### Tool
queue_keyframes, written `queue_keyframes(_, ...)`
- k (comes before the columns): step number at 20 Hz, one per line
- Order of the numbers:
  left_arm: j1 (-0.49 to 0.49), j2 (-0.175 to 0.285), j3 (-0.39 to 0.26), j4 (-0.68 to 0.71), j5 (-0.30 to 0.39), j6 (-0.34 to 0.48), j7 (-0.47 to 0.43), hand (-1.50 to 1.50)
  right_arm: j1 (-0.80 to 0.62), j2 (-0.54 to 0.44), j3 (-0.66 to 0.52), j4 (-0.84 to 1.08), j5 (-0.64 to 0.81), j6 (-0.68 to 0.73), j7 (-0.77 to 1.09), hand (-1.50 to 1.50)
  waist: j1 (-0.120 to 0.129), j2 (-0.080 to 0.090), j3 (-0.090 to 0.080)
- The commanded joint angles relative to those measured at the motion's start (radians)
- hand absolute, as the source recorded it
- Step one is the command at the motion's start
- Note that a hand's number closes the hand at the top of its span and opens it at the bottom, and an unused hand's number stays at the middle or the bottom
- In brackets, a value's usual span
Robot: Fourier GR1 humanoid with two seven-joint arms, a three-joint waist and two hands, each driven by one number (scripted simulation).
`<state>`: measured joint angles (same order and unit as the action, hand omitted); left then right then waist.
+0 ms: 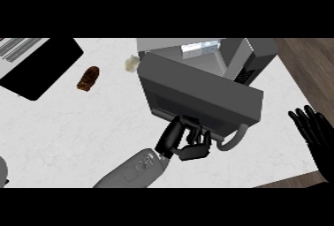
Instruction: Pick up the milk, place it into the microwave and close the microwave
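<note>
Nearest: left forearm (134, 170) comes up from the lower edge.

Left robot hand (181, 137): at the outer face of the microwave door (202, 95), fingers curled in against it, left of the grey handle (236, 137). Judgement: a push there swings the door on the hinge.

Right robot hand (314, 130): open, fingers up, resting at the right edge, holding nothing.

Door stands partly open, angled out over the pale surface (72, 132).

Beyond it, the microwave (257, 50) cavity shows. A pale, bluish box inside is probably the milk (199, 47), so placing looks done and closing is the step in hand.

Far left, clear of the door's sweep: a pale lump (132, 64) just beside the microwave, a brown item (88, 78) and a black panel (42, 66).
</note>
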<state>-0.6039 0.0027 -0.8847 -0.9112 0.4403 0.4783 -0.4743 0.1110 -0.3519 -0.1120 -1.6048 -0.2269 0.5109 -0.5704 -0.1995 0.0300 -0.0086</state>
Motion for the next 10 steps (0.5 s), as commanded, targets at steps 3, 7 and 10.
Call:
queue_keyframes(3,-0.079,-0.003,0.05,-0.003,0.119,0.144,-0.031,1.5,-0.026,-0.058,-0.013,-0.063,-0.032,0.038,0.039,-1.5,-0.027,0.004,-0.001)
queue_keyframes(7,-0.14,-0.003,0.059,0.024,0.182,0.198,-0.012,1.5,-0.054,-0.085,-0.04,-0.085,-0.059,0.039,0.058,-1.5,-0.049,0.012,0.001)
queue_keyframes(10,-0.178,-0.003,0.056,0.042,0.223,0.236,-0.004,-1.5,-0.058,-0.092,-0.056,-0.078,-0.093,0.043,0.076,-1.5,-0.065,0.016,0.003)
